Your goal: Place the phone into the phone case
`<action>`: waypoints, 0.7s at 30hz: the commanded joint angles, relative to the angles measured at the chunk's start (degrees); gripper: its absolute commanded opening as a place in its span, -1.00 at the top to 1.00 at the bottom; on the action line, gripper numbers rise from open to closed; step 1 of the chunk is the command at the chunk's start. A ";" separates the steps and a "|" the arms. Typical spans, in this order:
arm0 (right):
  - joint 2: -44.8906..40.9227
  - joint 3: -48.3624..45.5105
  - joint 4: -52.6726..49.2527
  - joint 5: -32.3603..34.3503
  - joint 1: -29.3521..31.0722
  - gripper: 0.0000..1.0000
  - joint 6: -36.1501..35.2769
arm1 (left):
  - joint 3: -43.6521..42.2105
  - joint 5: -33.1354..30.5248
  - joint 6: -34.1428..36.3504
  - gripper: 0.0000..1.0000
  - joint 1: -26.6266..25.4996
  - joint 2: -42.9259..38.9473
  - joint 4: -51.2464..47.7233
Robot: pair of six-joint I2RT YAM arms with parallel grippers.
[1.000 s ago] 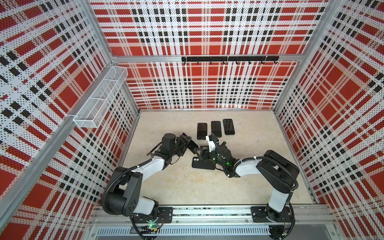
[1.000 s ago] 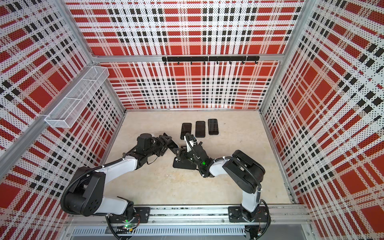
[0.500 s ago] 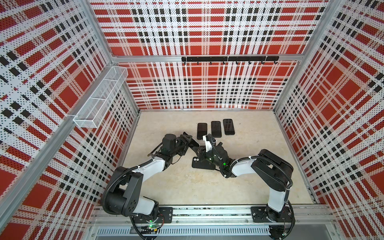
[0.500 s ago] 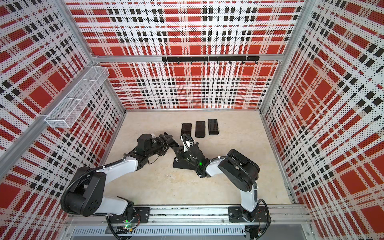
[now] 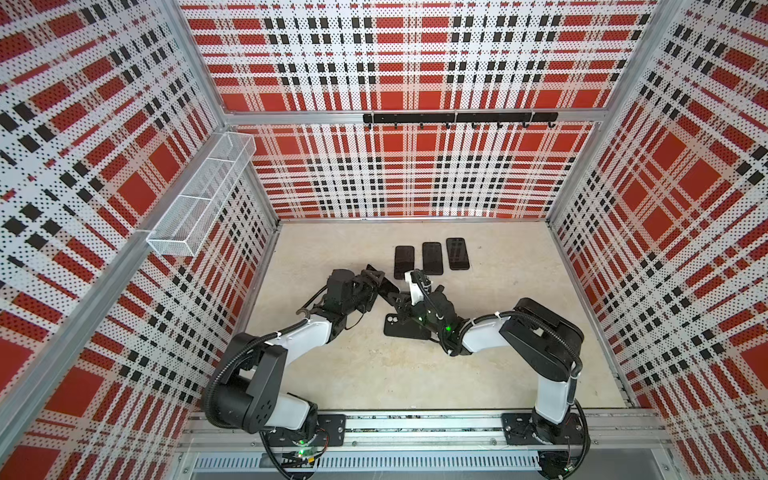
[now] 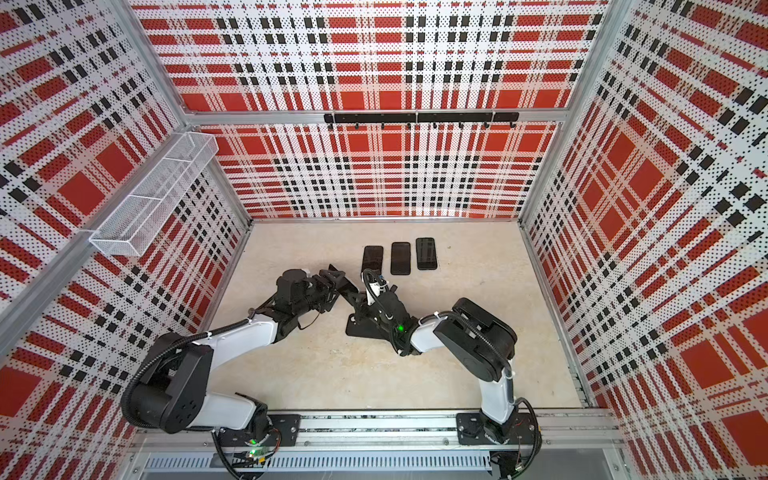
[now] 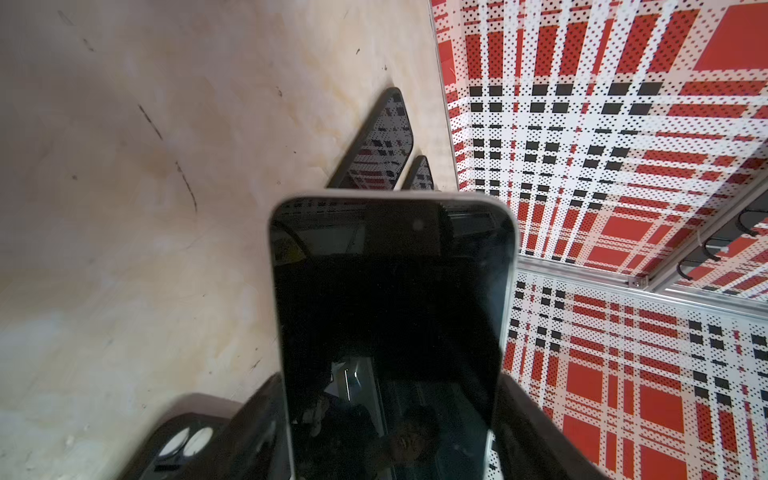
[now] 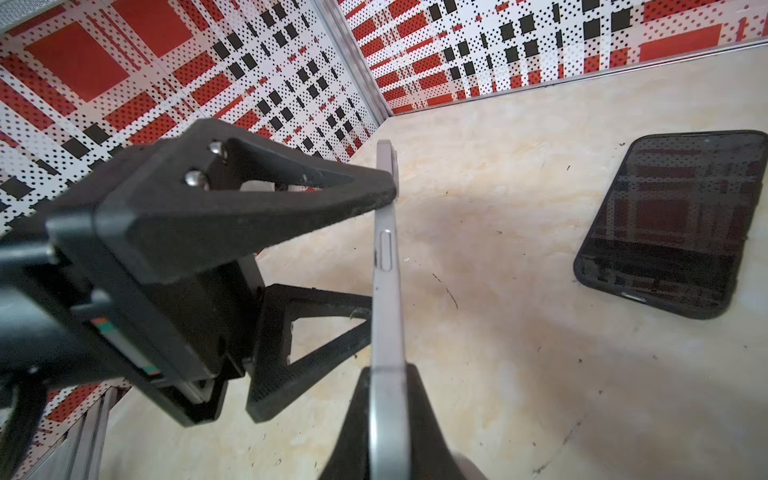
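The phone [image 7: 390,299] has a silver frame and a dark screen. It is held tilted above the table between both arms in both top views [image 5: 387,286] [image 6: 345,286]. My left gripper [image 7: 390,395] is shut on its two long sides, one finger [image 7: 257,415] on each side. My right gripper [image 8: 388,374] is shut across its thin edge [image 8: 386,257], pads on the front and back. The left gripper's fingers [image 8: 291,195] reach the phone from the side. An empty black phone case [image 5: 405,330] [image 6: 361,328] lies flat on the table under the right gripper [image 5: 401,297].
Three dark phones [image 5: 432,257] [image 6: 400,257] lie in a row behind the grippers, one close by in the right wrist view [image 8: 673,224]. A wire basket [image 5: 199,199] hangs on the left wall and a hook rail [image 5: 459,118] on the back wall. Plaid walls enclose the beige table [image 5: 498,270].
My right gripper has moved a little to the left and closed its fingers on the phone. The left gripper keeps the same hold and place.
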 commanded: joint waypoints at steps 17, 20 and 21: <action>-15.29 -1.13 -15.08 0.28 -9.68 0.94 1.76 | 10.89 -3.52 31.37 -0.95 0.88 -2.80 -19.40; -20.42 -2.25 -22.79 -2.16 -13.54 0.94 1.53 | 16.28 -6.32 40.37 -0.86 -0.76 0.04 -28.59; -21.90 -2.19 -26.01 -2.67 -14.44 0.94 0.80 | 17.38 -6.73 42.12 -0.83 -1.23 1.21 -30.42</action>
